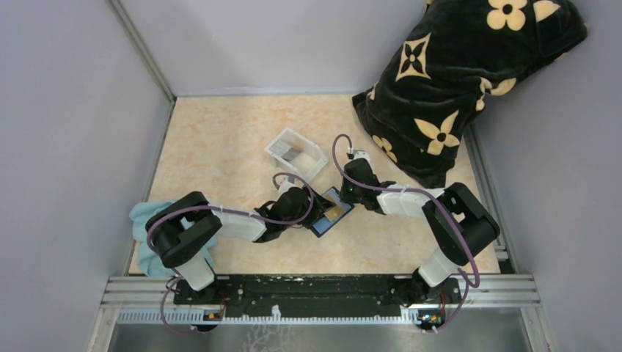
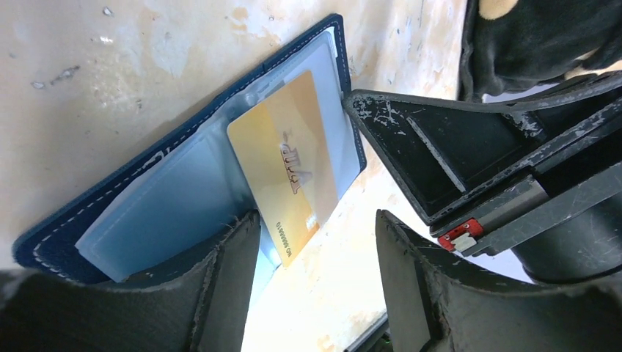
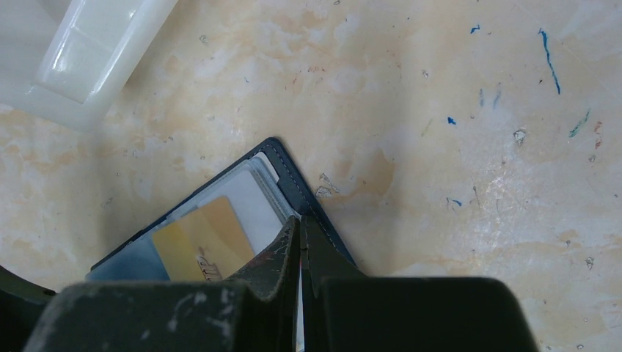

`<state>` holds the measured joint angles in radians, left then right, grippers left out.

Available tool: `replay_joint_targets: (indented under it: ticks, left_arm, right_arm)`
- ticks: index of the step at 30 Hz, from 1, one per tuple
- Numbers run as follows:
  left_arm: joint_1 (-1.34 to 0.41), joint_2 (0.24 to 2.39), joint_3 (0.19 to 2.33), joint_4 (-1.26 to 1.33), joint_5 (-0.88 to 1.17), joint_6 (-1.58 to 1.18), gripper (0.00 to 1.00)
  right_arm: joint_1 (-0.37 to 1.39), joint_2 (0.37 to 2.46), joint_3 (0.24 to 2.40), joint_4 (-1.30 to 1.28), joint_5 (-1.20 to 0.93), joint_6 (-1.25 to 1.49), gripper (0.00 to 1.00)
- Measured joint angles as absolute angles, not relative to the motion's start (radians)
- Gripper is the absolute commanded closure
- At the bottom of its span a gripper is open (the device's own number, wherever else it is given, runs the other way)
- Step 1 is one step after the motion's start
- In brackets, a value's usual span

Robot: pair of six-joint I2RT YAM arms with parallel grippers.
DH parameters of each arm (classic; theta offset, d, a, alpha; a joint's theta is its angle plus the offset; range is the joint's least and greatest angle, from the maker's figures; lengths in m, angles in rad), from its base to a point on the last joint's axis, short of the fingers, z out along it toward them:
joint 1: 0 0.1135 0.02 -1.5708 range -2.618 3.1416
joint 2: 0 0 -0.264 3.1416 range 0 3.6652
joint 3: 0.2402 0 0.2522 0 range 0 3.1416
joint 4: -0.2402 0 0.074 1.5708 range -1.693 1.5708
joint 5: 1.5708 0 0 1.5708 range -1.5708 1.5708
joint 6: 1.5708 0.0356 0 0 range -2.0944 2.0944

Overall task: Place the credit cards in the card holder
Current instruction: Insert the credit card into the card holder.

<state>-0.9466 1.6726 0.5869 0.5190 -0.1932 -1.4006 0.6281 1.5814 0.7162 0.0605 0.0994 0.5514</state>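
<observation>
Left gripper [image 2: 315,220]: jaws stand well apart and clamp nothing. You are straddling the near end of one gold plastic card [image 2: 286,161]. One finger [image 2: 220,293] overlaps the clear sleeves.

Right gripper [image 3: 302,242]: jaws pressed together, nothing visible between them. The tip is against the stitched edge of the navy-blue folding card holder [image 2: 161,213].

Card holder: one, lying open and flat on the beige marbled table [image 1: 220,139]. The gold card is partly tucked in a sleeve, with its near end sticking out.

Top view, from the card holder [image 1: 321,226]:
- left gripper [image 1: 312,213] at 9 o'clock
- right gripper [image 1: 352,194] at 1 o'clock
- one white rectangular plastic tray [image 1: 295,152] near, at 11 o'clock; dark flat pieces inside, too small to count
- one black pillow with cream flowers [image 1: 455,81] at 2 o'clock
- one teal cloth [image 1: 147,227] well apart, at 9 o'clock
</observation>
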Motion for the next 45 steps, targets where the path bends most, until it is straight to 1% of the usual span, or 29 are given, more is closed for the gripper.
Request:
replay_joint_targets:
  ticks: [9, 12, 14, 17, 20, 24, 27, 29, 35, 45]
  left_arm:
    - [-0.947, 1.634, 0.608, 0.415, -0.221, -1.312, 0.4]
    - [-0.947, 1.614, 0.608, 0.385, -0.235, -1.284, 0.42]
    - [-0.947, 1.598, 0.608, 0.358, -0.246, -1.257, 0.46]
    - [-0.947, 1.573, 0.609, 0.327, -0.261, -1.21, 0.54]
    - [-0.947, 1.559, 0.609, 0.306, -0.268, -1.169, 0.69]
    - [-0.947, 1.557, 0.617, 0.283, -0.268, -1.112, 0.85]
    - [-0.947, 1.561, 0.636, 0.27, -0.263, -1.073, 0.96]
    - [-0.947, 1.57, 0.654, 0.263, -0.256, -1.052, 1.0]
    - [-0.947, 1.592, 0.697, 0.229, -0.239, -1.007, 1.0]
    - [-0.953, 1.591, 0.699, 0.17, -0.246, -0.968, 1.0]
  right_arm:
    - [0.628, 1.581, 0.716, 0.06, 0.096, 0.551, 1.0]
    - [0.628, 1.581, 0.716, 0.06, 0.096, 0.551, 1.0]
    - [0.628, 1.581, 0.717, 0.06, 0.096, 0.551, 1.0]
    - [0.628, 1.581, 0.716, 0.06, 0.096, 0.551, 1.0]
    - [0.628, 1.581, 0.716, 0.06, 0.096, 0.551, 1.0]
    - [0.628, 1.581, 0.716, 0.06, 0.096, 0.551, 1.0]
    - [0.628, 1.581, 0.717, 0.06, 0.096, 0.551, 1.0]
    - [0.628, 1.581, 0.717, 0.06, 0.096, 0.551, 1.0]
    - [0.628, 1.582, 0.722, 0.051, 0.096, 0.551, 1.0]
    - [0.628, 1.582, 0.722, 0.049, 0.095, 0.551, 1.0]
